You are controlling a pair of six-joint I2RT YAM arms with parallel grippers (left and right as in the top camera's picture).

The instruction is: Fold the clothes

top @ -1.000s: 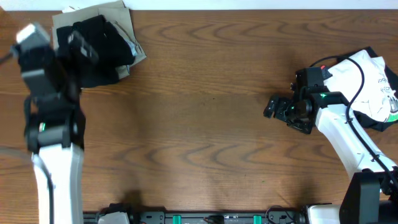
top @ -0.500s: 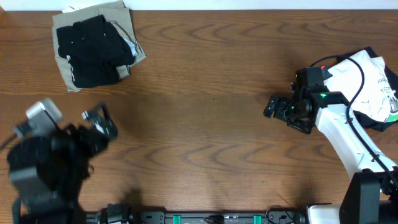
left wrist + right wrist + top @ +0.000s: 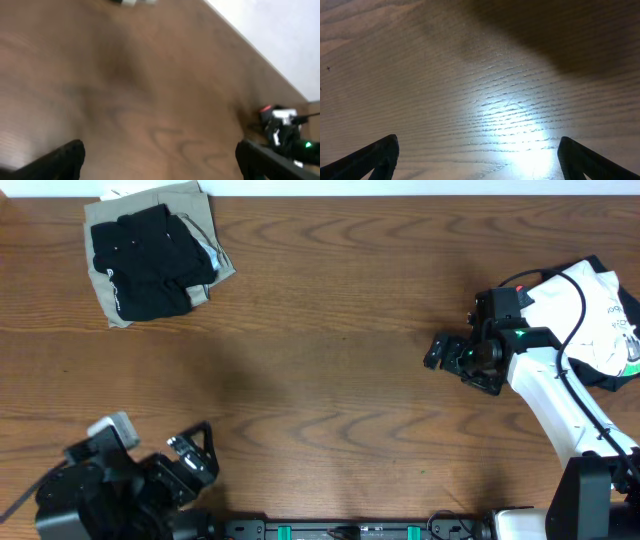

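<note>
Both pincers stand released and hold nothing: the left gripper (image 3: 192, 458) hangs high at the near left corner of the table (image 3: 320, 320), its fingers spread over bare wood, and the right gripper (image 3: 435, 352) points left over bare wood at the right side, jaws wide apart. A folded black garment (image 3: 150, 262) lies at the far left corner on top of a folded khaki piece (image 3: 222, 268), which shows as a border around it. That stack is close to square, so no long axis stands out; its edges sit slightly turned against the table's far edge, the near corner pointing toward the left side. At the far right edge lies a white printed top (image 3: 600, 310), crumpled, with dark fabric (image 3: 604, 380) showing beneath it; the right arm (image 3: 545, 385) and a black cable (image 3: 581, 300) cross it, and the frame cuts it off, so its direction cannot be told. The folded stack lies well apart from either gripper, the white top close beside the right one.
</note>
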